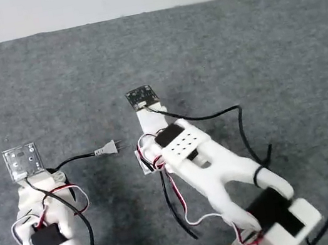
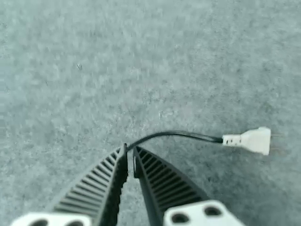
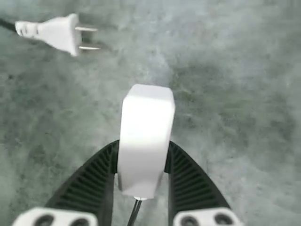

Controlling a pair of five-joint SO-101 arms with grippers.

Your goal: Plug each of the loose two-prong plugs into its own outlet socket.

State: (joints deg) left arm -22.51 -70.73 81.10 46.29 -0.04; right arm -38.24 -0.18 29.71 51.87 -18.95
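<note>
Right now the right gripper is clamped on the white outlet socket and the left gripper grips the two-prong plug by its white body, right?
Not quite. The left wrist view shows the left gripper shut on the black cord, behind the two-prong plug. The right gripper does clamp the white outlet socket.

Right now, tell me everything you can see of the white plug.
The plug is white, moulded plastic by the look, with two bare metal prongs and a ribbed collar where its black cord enters. It lies flat on the grey carpet, unplugged, with its prongs turned toward the right arm. It is near the socket held in the right claw but apart from it. Only the carpet touches the plug itself. The left claw is pinched shut on the cord further back.
</note>
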